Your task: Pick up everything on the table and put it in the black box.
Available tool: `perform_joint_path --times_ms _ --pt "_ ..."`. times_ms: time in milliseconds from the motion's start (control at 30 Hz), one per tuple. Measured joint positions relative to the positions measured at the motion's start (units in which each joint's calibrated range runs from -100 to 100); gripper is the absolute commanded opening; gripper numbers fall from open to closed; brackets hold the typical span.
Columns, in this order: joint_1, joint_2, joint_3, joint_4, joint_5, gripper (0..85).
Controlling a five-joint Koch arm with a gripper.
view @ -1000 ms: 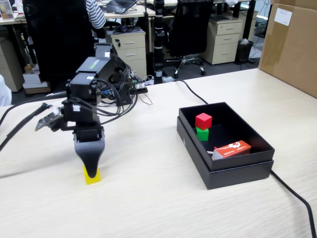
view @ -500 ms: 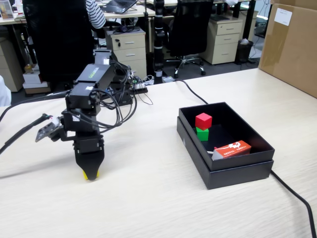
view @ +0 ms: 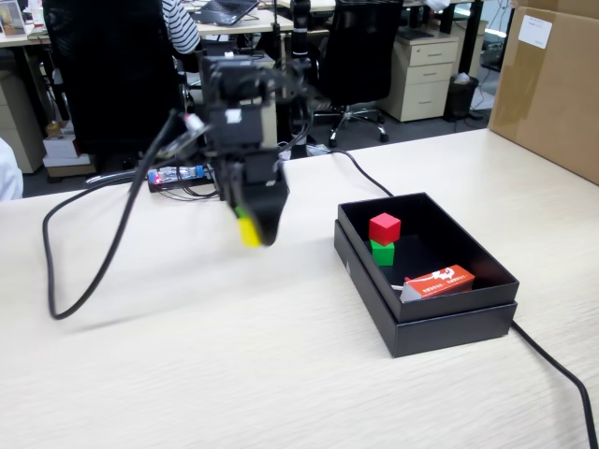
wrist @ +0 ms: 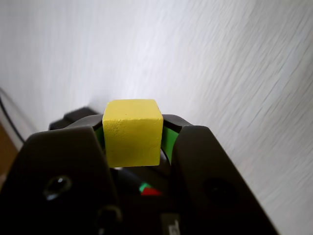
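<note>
My gripper [view: 253, 229] hangs in the air above the table [view: 234, 374], shut on the yellow cube [view: 248, 231], left of the black box [view: 440, 323]. In the wrist view the yellow cube [wrist: 132, 131] is clamped between the two black jaws of the gripper [wrist: 133, 139], with the pale table [wrist: 220, 58] blurred behind it. Inside the black box the red cube [view: 384, 227] sits on top of the green cube [view: 382, 252] near its far left corner.
A flat orange-red packet [view: 438, 281] lies in the box's near part. A black cable [view: 552, 369] runs past the box's right side, and another cable [view: 94, 271] loops on the table at left. A brown carton [view: 547, 84] stands at the back right.
The gripper closed on the yellow cube at the table's left, lifted it off the surface and swung right and back toward the black box. The arm's cable now trails across the left side.
</note>
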Motion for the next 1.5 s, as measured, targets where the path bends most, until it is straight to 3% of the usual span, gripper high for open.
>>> perform_joint_path --times_ms 167,200,300,333,533,733,933,1133,1500 --pt "7.42 -1.81 0.0 0.0 3.17 0.9" --pt "10.16 -1.55 0.0 0.0 5.13 0.9" --pt "12.11 3.37 4.02 0.0 5.13 0.9" --pt "13.48 5.44 3.83 0.0 6.4 0.9" --pt "14.02 8.8 3.1 0.0 9.04 0.9" --pt "14.16 10.74 1.19 0.0 9.62 0.9" --pt "14.16 11.91 -2.37 0.0 9.87 24.7" --pt "14.16 12.94 -3.83 -0.15 9.87 42.3" --pt "14.11 12.94 -2.28 -0.15 10.21 45.5"
